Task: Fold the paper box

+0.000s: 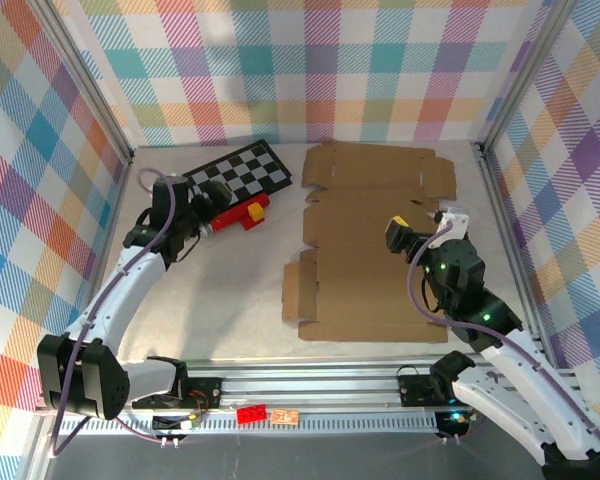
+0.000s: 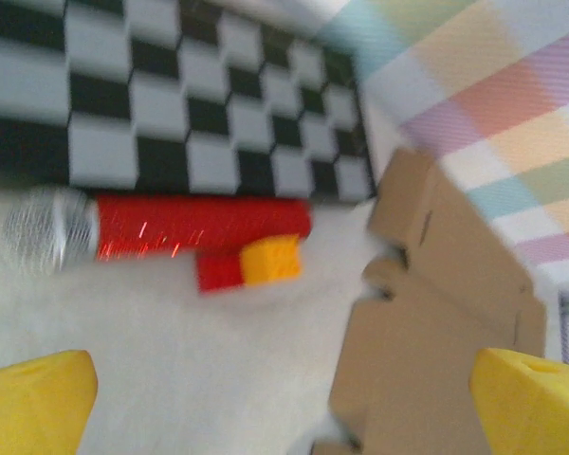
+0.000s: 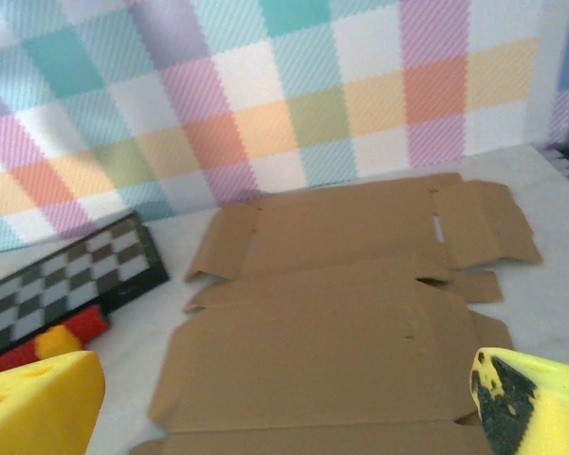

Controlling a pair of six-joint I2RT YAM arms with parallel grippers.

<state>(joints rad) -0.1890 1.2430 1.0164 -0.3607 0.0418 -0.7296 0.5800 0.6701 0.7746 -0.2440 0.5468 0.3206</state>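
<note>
Two grippers are held wide open and empty, left gripper [image 2: 284, 409] and right gripper [image 3: 284, 406]; the paper box [image 3: 332, 322], at the latter's twelve o'clock, could be skidded by one-sided contact.

Unfolded paper box [image 3: 341, 322] is lying totally flat on the white desk [image 3: 555, 251], flaps spread out. The right gripper [image 3: 284, 409] has its jaws wide apart, with the yellow fingertips [image 3: 38, 403] poking in at the bottom corners and nothing between them. Off to the left there's a checkerboard [image 3: 66, 275] with a red and yellow thing [image 3: 47, 343] just in front. Plaid wall [image 3: 266, 85] behind it all.
</note>
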